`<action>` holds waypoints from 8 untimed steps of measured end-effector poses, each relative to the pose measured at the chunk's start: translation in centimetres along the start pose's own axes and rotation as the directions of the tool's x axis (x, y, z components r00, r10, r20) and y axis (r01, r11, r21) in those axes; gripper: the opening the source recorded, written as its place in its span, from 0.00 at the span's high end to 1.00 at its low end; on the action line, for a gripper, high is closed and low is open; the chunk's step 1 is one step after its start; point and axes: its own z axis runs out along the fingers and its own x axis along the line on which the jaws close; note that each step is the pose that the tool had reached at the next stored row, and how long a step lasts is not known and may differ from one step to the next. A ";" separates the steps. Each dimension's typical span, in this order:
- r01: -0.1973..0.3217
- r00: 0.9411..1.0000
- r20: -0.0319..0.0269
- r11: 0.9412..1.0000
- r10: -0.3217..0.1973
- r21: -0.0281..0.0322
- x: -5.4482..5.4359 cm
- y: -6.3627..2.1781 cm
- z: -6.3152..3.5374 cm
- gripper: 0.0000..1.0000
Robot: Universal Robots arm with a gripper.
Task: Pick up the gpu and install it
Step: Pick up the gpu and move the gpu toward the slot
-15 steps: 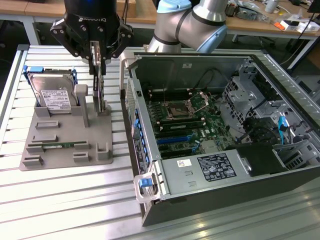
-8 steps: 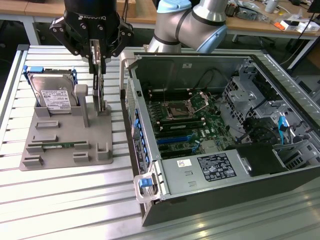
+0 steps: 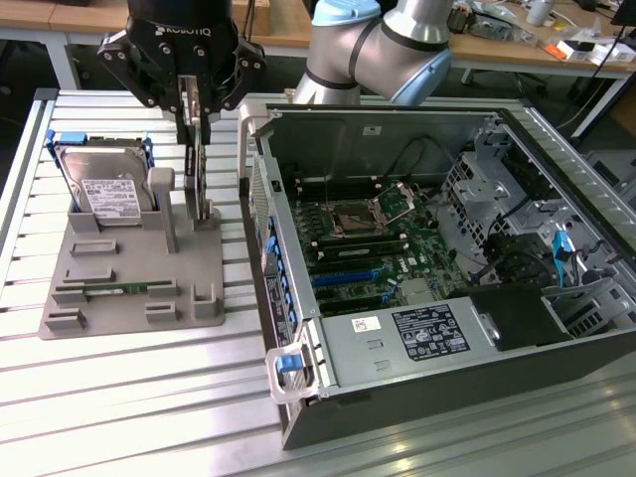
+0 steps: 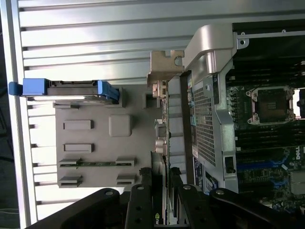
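Currently: pincer (image 3: pixel 196 124) narrowed on the upper edge of the gpu (image 3: pixel 201 179), one finger flat against each face. The gpu stands on edge in the grey holder (image 3: pixel 199 268), just beside the open case (image 3: pixel 378 111).

My judgement: the grip wants to be square and centred. Any pull should go straight up with no twist, or the card will lever against the holder's posts.

- **Holder:** also carries the hard drive (image 3: pixel 104 189), upright at the back, and a memory stick (image 3: pixel 114 290) lying in a front slot.
- **Case:** sits open on the bench (image 3: pixel 129 397). The motherboard (image 3: pixel 368 229) is exposed and the blue slots (image 3: pixel 348 278) look unoccupied.
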 end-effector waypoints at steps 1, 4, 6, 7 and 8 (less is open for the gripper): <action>0.000 1.000 0.000 1.000 0.000 0.000 0.0 0.00 -0.04 0.74; 0.000 1.000 0.000 1.000 0.000 0.000 0.0 0.01 -0.22 0.74; 0.000 1.000 0.000 1.000 0.000 0.000 0.0 0.02 -0.48 0.74; 0.000 1.000 0.000 1.000 0.000 0.000 0.0 0.03 -0.55 0.74; 0.000 1.000 0.000 1.000 0.000 0.000 0.0 0.03 -0.67 0.74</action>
